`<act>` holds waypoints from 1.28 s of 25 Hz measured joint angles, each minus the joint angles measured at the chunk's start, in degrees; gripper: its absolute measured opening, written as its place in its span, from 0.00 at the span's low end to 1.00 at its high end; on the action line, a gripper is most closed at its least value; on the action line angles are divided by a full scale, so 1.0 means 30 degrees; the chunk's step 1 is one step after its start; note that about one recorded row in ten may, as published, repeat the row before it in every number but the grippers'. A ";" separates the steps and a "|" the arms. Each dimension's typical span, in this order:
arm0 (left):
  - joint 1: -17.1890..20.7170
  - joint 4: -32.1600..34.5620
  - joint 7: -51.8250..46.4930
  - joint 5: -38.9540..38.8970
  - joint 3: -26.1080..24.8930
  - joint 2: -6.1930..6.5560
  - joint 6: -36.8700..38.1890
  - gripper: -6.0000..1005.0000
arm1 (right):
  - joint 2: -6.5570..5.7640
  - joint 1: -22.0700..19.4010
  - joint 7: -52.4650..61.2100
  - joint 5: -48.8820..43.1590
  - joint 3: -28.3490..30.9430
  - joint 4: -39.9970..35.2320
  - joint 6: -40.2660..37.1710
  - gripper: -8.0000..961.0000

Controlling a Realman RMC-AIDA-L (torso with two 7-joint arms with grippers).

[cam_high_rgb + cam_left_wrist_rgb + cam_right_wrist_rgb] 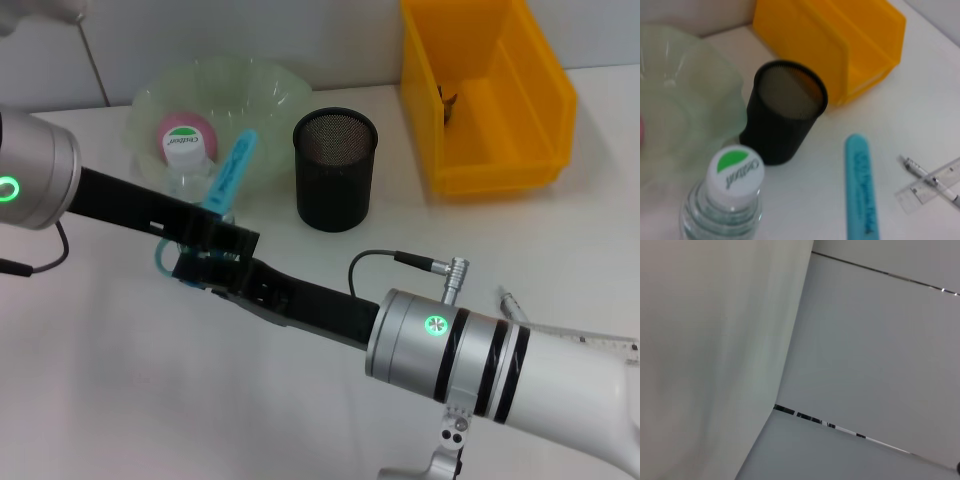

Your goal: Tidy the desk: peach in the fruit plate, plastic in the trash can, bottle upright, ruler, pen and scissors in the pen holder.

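held aloft by the right end effector (pixel 205 255), clamped on the blue-handled scissors (pixel 228 175), presumably for dropping into the pen holder (pixel 335 168) at 3 o'clock. long axis tilted, tip toward 1 o'clock, above the upright bottle (pixel 730 197). left end effector: cannot tell its state.

Left gripper (pixel 205 262) and right arm (pixel 480 360) meet mid-desk, arms crossing. Finger states can't be told for either.
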 joint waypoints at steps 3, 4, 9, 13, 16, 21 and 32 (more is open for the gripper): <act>0.0061 0.0302 -0.0013 -0.0007 -0.0162 -0.0004 -0.0025 0.42 | 0.0003 -0.0030 -0.0050 0.0010 0.0094 0.0191 -0.0005 0.08; 0.0088 0.0329 -0.0015 -0.0004 -0.0304 -0.0003 -0.0055 0.45 | 0.0002 -0.0042 -0.0079 0.0010 0.0106 0.0238 -0.0055 0.08; 0.0104 0.0479 0.0000 -0.0002 -0.0993 0.0060 -0.0137 0.62 | -0.0043 -0.0250 -0.0138 -0.0039 0.0081 0.0316 -0.0212 0.08; -0.0013 0.0553 0.0046 -0.0001 -0.1220 0.0116 -0.0181 0.76 | -0.0065 -0.0336 -0.0160 -0.0075 -0.0011 0.0343 -0.0249 0.08; -0.0036 0.0663 0.0099 0.0006 -0.1373 0.0132 -0.0190 0.79 | -0.0065 -0.0439 -0.0200 -0.0090 -0.0046 0.0350 -0.0258 0.08; 0.0181 0.1810 0.0268 0.0011 -0.1773 0.0194 -0.0175 0.79 | -0.0043 -0.0601 0.0309 0.0362 0.0002 0.0435 -0.0270 0.08; 0.2384 0.5295 0.1107 -0.0664 -0.2061 0.0125 -0.0176 0.79 | -0.0092 -0.0711 0.5627 0.0799 0.1165 0.0340 -0.0030 0.08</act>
